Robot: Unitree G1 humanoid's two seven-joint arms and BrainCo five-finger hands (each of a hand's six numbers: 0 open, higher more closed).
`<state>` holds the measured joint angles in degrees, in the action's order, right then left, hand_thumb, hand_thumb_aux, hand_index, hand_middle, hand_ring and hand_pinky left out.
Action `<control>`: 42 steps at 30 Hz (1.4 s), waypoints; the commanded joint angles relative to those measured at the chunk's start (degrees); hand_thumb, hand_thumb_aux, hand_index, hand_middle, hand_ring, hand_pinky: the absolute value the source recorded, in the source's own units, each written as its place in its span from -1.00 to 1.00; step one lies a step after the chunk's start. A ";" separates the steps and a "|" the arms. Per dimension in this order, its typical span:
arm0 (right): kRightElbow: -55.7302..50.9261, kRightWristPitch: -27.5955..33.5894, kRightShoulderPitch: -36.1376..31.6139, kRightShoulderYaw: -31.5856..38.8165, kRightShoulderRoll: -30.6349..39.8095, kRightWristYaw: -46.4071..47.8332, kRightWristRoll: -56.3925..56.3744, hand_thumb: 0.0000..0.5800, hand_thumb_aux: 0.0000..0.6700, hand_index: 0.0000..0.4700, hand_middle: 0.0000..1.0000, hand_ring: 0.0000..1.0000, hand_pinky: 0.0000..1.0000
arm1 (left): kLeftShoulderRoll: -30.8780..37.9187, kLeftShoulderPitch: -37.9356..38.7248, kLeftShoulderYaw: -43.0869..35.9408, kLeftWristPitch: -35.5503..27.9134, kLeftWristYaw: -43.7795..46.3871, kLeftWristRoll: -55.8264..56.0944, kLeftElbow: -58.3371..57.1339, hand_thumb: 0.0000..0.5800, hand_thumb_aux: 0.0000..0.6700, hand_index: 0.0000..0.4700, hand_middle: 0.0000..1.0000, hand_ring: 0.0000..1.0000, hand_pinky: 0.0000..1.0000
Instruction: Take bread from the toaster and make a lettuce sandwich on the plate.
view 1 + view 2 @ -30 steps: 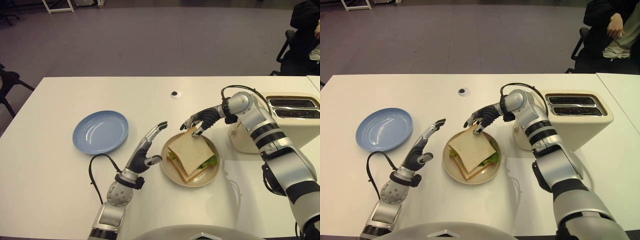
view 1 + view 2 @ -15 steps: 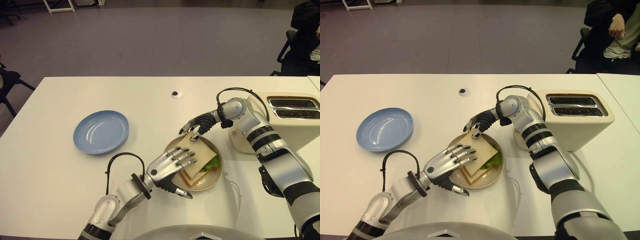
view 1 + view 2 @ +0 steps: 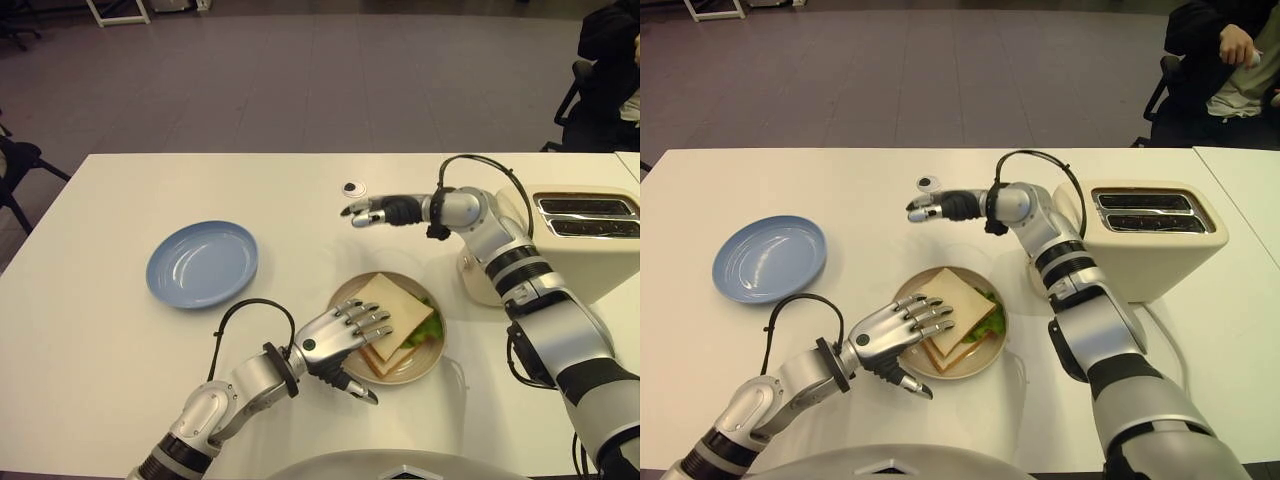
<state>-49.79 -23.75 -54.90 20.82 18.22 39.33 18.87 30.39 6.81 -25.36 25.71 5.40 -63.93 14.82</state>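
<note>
A sandwich (image 3: 402,308) with a white bread slice on top and green lettuce (image 3: 430,325) at its right edge lies on the tan plate (image 3: 436,350) in the middle of the table. My left hand (image 3: 342,336) is open, palm down. Its fingers are spread over the plate's left rim and touch the sandwich's left edge. My right hand (image 3: 378,212) is open and holds nothing. It hovers stretched out above the table, beyond the plate and apart from the bread. The cream toaster (image 3: 585,240) stands at the right, its two slots dark.
An empty blue plate (image 3: 202,264) sits at the left of the white table. A small black-and-white disc (image 3: 350,188) lies on the table just beyond my right hand. A black cable loops from my left wrist (image 3: 235,315).
My right hand has let go of the top bread slice and moved up and away from the plate. My left hand swung down to the plate's left rim and stays there.
</note>
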 commanded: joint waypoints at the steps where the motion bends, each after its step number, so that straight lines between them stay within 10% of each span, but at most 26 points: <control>1: 9.90 -1.84 3.64 -3.63 2.78 3.22 -5.82 -1.00 -1.00 -1.00 -1.00 -1.00 -1.00 | 2.34 1.76 -0.29 -0.08 -1.12 -0.23 -3.32 -1.00 -1.00 -1.00 -1.00 -1.00 -1.00; 7: 45.60 -4.65 25.74 -11.53 15.63 14.75 -27.29 -1.00 -1.00 -1.00 -1.00 -1.00 -1.00 | -1.22 1.42 8.44 2.10 -10.47 14.67 5.65 -1.00 -1.00 -1.00 -1.00 -1.00 -1.00; 13: 59.57 -6.59 49.05 -19.92 28.97 18.91 -28.60 -1.00 -1.00 -1.00 -1.00 -1.00 -1.00 | 6.03 12.61 17.31 4.90 -0.62 43.71 17.71 -1.00 -1.00 -1.00 -1.00 -1.00 -1.00; 14: 59.97 -7.95 51.57 -19.60 30.20 18.79 -24.98 -0.31 -0.62 -0.62 -0.44 -0.44 -0.44 | 8.25 15.20 18.31 4.90 1.98 43.49 17.80 -1.00 -1.00 -1.00 -0.74 -0.74 -0.74; 15: 60.56 -8.83 54.10 -18.87 31.24 18.91 -22.18 0.96 0.73 0.73 0.91 0.91 0.91 | 10.48 17.47 18.44 4.54 5.03 43.33 17.78 0.76 0.30 0.30 1.00 1.00 1.00; 16: 61.53 -8.87 57.16 -17.53 32.36 19.73 -20.63 1.00 1.00 1.00 1.00 1.00 1.00 | 12.56 19.54 17.77 3.88 8.32 43.10 17.73 1.00 1.00 1.00 1.00 1.00 1.00; 27: 55.76 -11.12 64.33 -4.33 27.10 9.41 4.26 1.00 1.00 1.00 1.00 1.00 1.00 | 7.65 13.80 0.80 1.50 17.89 20.44 4.26 1.00 1.00 1.00 1.00 1.00 1.00; 42: 27.50 -5.92 39.80 3.92 7.11 -17.56 17.40 1.00 0.99 0.99 0.87 0.87 0.87 | -0.55 -13.45 3.03 4.06 -9.01 13.98 -29.56 1.00 1.00 1.00 1.00 1.00 1.00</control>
<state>-16.45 -32.01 -13.00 22.08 27.80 22.82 32.52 30.39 -4.45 -20.80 29.39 -2.54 -49.30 -8.73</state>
